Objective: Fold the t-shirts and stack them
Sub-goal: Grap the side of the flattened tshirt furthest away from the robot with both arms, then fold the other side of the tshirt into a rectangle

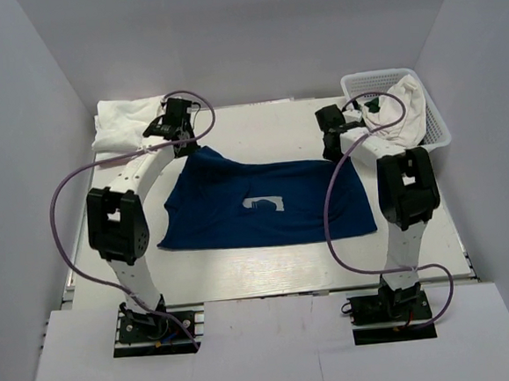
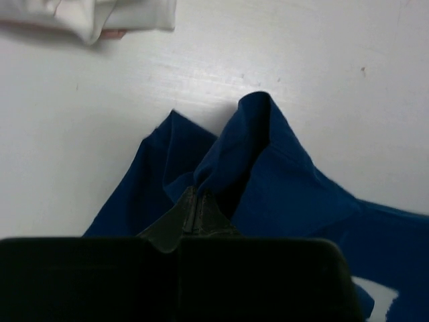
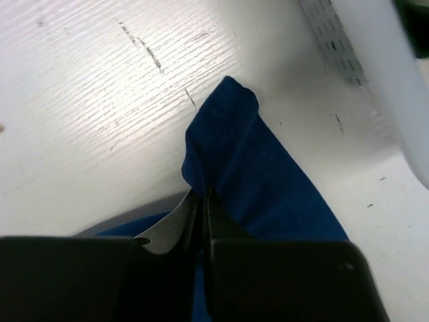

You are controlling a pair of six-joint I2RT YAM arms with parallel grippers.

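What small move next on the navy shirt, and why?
Probably lift both far corners together, slightly: left fingers and right fingers are each shut on a far corner of the navy t-shirt, whose rest lies spread flat on the table.

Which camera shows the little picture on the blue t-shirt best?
The top view. There the whole pale print shows on the blue t-shirt. The left wrist view catches only a pale corner of it at the bottom right; the right wrist view shows just blue cloth.
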